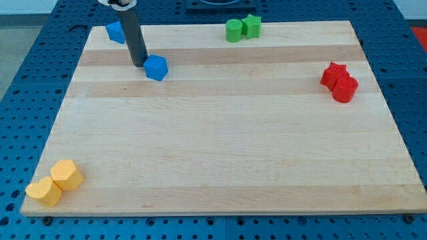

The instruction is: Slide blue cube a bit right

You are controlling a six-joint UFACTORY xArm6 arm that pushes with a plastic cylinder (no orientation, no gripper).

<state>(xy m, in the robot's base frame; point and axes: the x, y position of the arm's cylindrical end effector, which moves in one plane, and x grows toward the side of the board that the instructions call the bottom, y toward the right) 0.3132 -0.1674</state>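
Observation:
The blue cube (156, 67) lies on the wooden board (220, 147) near the view's top left. My tip (138, 64) stands just to the cube's left, close to it or touching it; I cannot tell which. The dark rod rises from there toward the view's top. A second blue block (115, 31) sits behind the rod at the board's top left edge, partly hidden by it.
Two green blocks (241, 29) sit together at the top edge, middle. Two red blocks (339, 81) sit together at the right. Two yellow blocks (56, 182) sit at the bottom left corner. The board lies on a blue perforated table.

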